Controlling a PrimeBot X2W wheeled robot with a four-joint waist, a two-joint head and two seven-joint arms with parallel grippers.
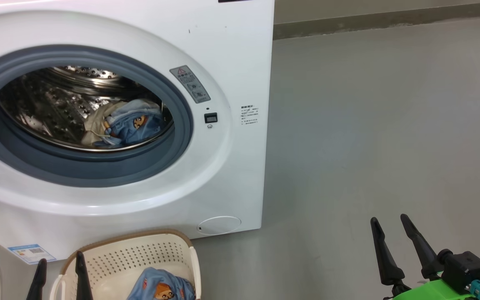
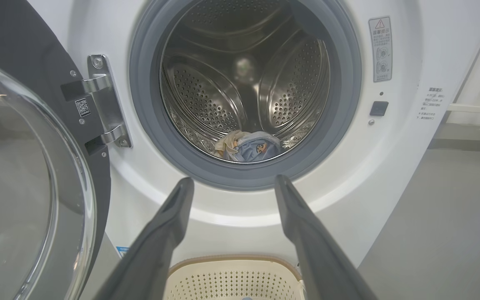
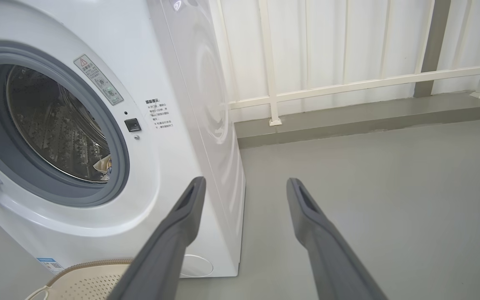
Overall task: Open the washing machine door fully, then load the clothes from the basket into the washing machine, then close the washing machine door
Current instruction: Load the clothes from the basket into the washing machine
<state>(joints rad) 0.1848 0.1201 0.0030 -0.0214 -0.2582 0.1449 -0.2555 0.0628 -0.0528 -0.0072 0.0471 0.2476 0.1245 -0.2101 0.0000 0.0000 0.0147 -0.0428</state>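
With the fingers of your left gripper [image 1: 61,257] and right gripper [image 1: 389,218] spread wide and empty, lower the left into the basket [image 1: 140,237] at lower left, pinch the bear-print garment [image 1: 161,285] mid-bundle, and lift clear of the rim.

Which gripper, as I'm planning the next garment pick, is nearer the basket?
Left. The left gripper hangs at the basket's left rim, one finger over it; the right gripper is far off to its right, above the floor.
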